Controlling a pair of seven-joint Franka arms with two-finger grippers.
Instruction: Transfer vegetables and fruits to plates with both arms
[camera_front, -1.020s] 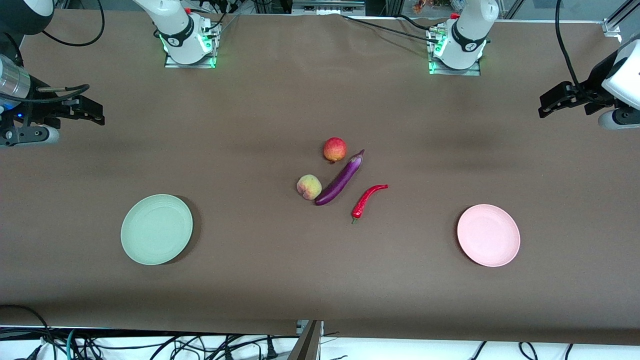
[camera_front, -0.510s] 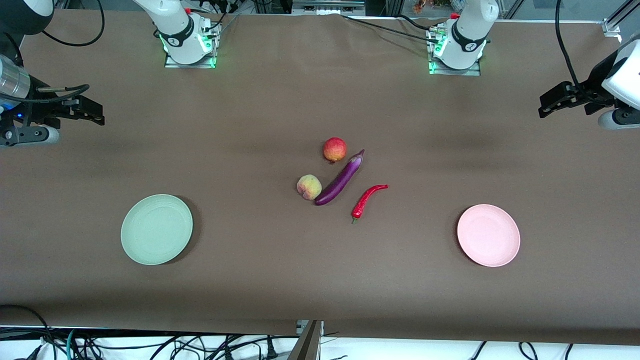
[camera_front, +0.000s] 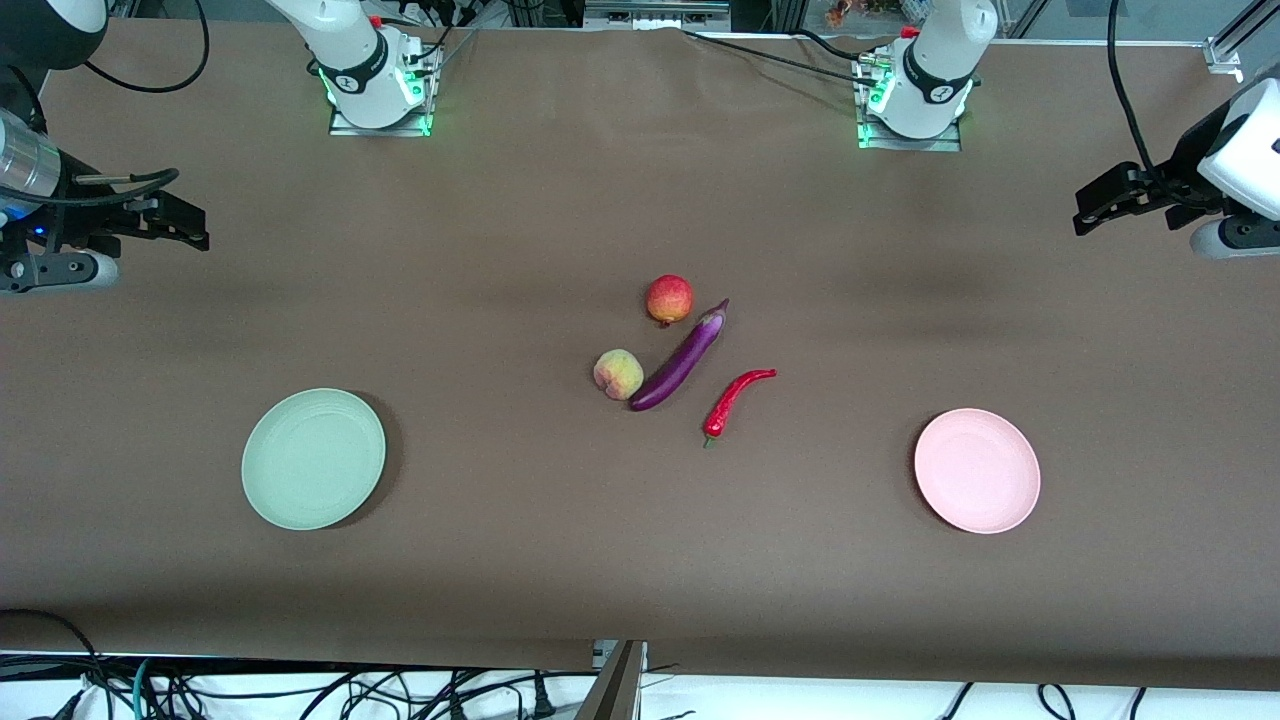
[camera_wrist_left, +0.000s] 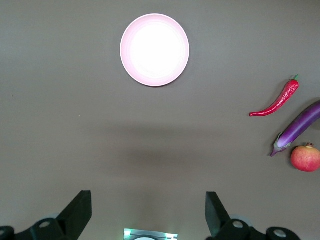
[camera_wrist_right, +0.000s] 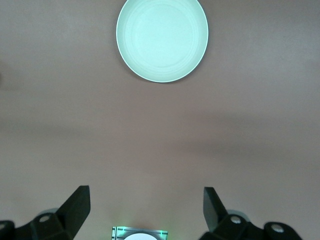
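From across the table (camera_front: 560, 560) a high camera faces me. My left wrist looks down on the pink plate (camera_wrist_left: 155, 49), my right on the green plate (camera_wrist_right: 162, 39); both plates show in front.

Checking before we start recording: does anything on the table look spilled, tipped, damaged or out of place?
Nothing stands out. The apple, peach, eggplant and chili lie whole mid-table. The green plate and pink plate sit flat. The left gripper and right gripper hang open above the table's ends.

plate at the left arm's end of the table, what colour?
Pale pink plate; shows best in the front view.
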